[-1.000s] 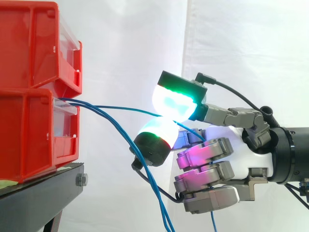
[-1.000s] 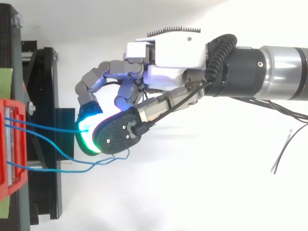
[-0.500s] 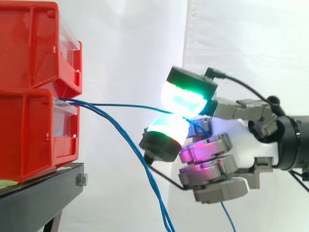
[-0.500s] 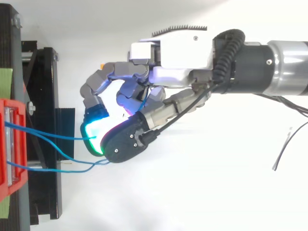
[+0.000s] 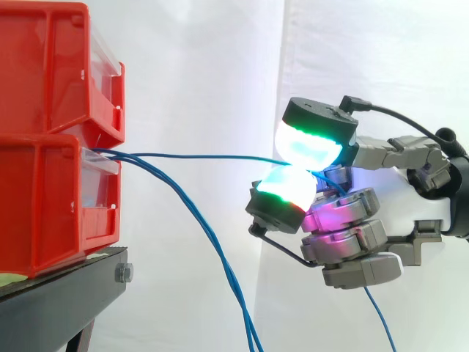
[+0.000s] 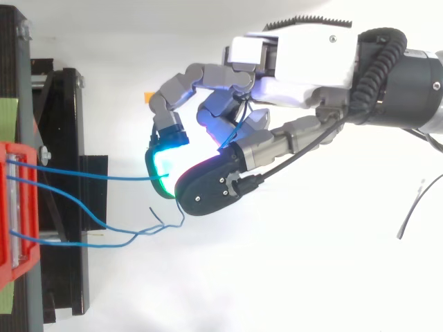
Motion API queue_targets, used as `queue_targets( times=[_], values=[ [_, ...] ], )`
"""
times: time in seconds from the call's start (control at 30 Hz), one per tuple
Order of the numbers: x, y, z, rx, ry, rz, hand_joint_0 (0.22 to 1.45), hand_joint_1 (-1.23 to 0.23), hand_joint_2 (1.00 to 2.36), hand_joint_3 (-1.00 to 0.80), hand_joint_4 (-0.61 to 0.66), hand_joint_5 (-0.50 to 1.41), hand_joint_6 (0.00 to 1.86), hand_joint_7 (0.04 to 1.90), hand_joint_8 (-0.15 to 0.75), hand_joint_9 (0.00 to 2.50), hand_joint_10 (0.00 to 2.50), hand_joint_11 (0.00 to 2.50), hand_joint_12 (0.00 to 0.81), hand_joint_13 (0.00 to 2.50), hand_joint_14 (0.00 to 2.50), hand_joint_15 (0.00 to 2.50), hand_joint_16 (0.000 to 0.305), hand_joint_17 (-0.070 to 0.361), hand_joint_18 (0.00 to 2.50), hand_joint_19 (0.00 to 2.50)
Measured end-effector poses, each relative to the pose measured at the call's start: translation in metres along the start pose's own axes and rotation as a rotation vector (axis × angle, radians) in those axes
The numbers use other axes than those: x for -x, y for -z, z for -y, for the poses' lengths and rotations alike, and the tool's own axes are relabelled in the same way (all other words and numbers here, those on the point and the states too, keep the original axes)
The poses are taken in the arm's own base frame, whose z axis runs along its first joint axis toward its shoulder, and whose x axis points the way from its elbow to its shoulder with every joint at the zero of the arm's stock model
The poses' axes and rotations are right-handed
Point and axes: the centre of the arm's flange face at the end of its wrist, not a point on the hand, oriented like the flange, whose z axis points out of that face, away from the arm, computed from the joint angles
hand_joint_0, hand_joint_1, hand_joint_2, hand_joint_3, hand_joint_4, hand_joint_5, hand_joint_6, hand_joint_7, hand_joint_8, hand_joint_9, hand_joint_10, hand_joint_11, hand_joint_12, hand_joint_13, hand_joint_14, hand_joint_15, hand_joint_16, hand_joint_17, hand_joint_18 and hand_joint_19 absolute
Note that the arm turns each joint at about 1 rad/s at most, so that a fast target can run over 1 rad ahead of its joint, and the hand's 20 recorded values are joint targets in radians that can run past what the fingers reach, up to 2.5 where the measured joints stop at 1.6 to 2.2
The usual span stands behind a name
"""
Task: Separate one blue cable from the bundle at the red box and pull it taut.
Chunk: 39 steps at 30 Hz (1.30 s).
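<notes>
Now, at the left edge of the side view we see two stacked red plastic bins (image 5: 51, 139) resting on a black metal stand (image 5: 66, 293). Several strands leave the clear front of the lower bin. One thin blue cable (image 5: 205, 155) runs almost level and straight across the middle of the frame towards the hand (image 5: 401, 202) at the right. The other blue cables (image 5: 212, 246) sag away from it, down to the bottom edge.

We find the straight strand pinched between two green-glowing fingertip pads (image 5: 309, 144), one above it and one below, pressed together on it. The remaining fingers are curled in beneath them and glow magenta. Past the pinch the strand passes the palm, and its loose end hangs down at the lower right.

In the top view the thin blue cable (image 6: 90, 176) leaves the red front at the left edge and meets the green pad near the centre. The slack ones (image 6: 104, 225) loop lower in the frame, clear of the hand (image 6: 304, 55).
</notes>
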Motion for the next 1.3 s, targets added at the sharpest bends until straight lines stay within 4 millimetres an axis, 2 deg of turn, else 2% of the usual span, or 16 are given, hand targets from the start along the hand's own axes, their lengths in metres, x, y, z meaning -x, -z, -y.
queue_targets(
  times=[0.07,0.37,1.3],
  values=[
    [-0.0003,-0.0011,-0.0015,0.013,0.0,0.003,0.64,-0.79,1.03,-0.01,-0.01,-0.13,0.91,1.35,0.324,0.82,2.5,1.66,0.377,0.58,2.5,1.47,0.034,0.076,1.16,1.73],
    [-0.0007,-0.0032,-0.0035,0.034,0.004,0.008,0.66,-0.8,1.03,0.01,-0.07,-0.14,0.92,1.41,0.315,0.79,2.5,1.62,0.375,0.58,2.5,1.44,0.034,0.077,1.15,1.71],
    [-0.0005,-0.0024,-0.0032,0.027,0.006,0.008,0.66,-0.78,1.03,0.0,-0.06,-0.14,0.93,1.38,0.323,0.74,2.5,1.57,0.371,0.56,2.5,1.4,0.035,0.078,1.12,1.71]
  ],
)
